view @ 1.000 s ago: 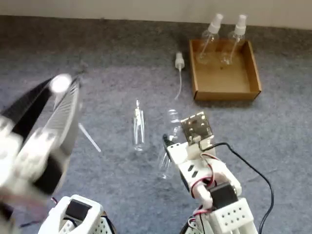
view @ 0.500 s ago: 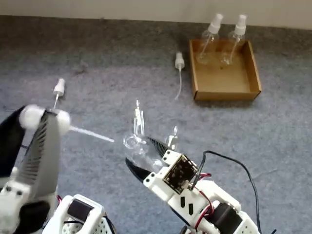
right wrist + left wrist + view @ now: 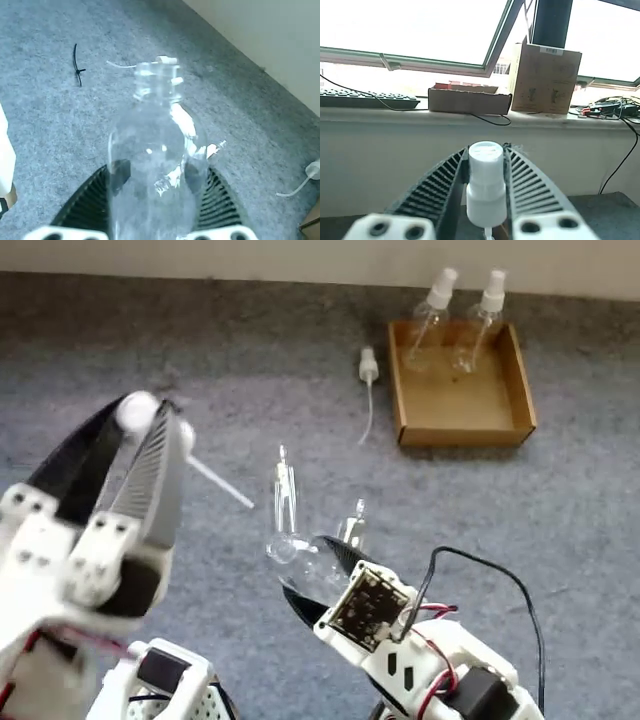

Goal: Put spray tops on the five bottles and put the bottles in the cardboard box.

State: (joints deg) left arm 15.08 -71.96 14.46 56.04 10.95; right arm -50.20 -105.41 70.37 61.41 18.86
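We are working over the grey desk (image 3: 560,500). The box (image 3: 465,432) at its far side is holding two capped bottles (image 3: 428,330). We are clenching the left hand (image 3: 140,418) on a spray top (image 3: 486,187), raised off the desk with its tube trailing. We are grasping an uncapped bottle (image 3: 157,150) in the right hand (image 3: 308,570). A bare bottle (image 3: 285,502) is lying mid-desk and a loose top (image 3: 368,368) beside the box. We judge that capping is in hand. The next move calls for aligning tube with neck, inserting it, then seating the top.
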